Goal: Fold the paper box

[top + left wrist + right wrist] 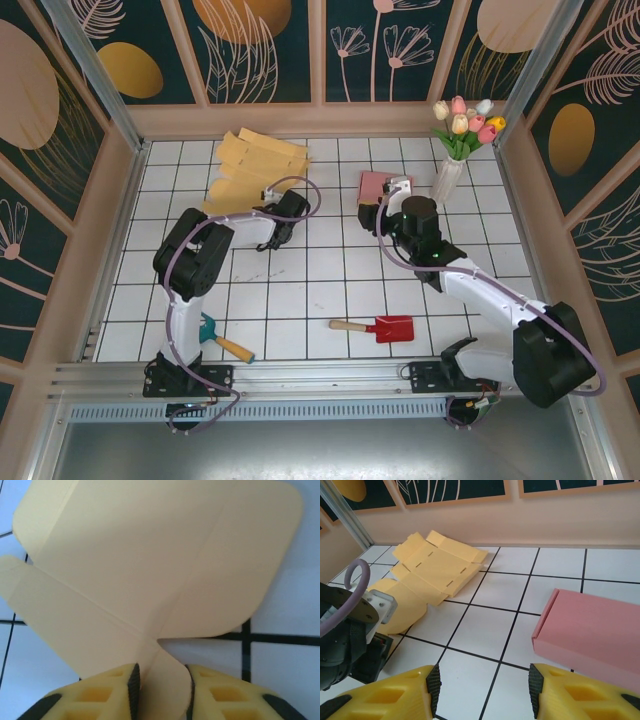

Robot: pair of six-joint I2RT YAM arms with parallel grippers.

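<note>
1. A white tiled table [300,300] with dark grout lines is seen beneath both arms.
2. A flat yellow paper box blank [255,165] is laid unfolded at the far left of the table, close to the back wall; its creased panels and flaps are spread across several tiles.
3. A closed pink paper box [378,186] is set at the far middle-right, well apart from the yellow blank.
4. A white vase of pink, white and yellow tulips [447,178] is stood upright near the right side of the pink box.
5. The left gripper [162,680] is placed at one edge of the blank; a small rounded flap is found between its yellow fingers, and the jaws appear to be still closing on it, though the contact is cut off at the frame's lower edge.
6. The right gripper [484,682] is held well above bare tile with its jaws apart and nothing between them; the pink box is found just beside its right finger.
7. A red toy shovel with a wooden handle [385,327] is laid on the near middle tiles.
8. A small teal-headed tool with a wooden handle [222,340] is laid at the near left.
</note>
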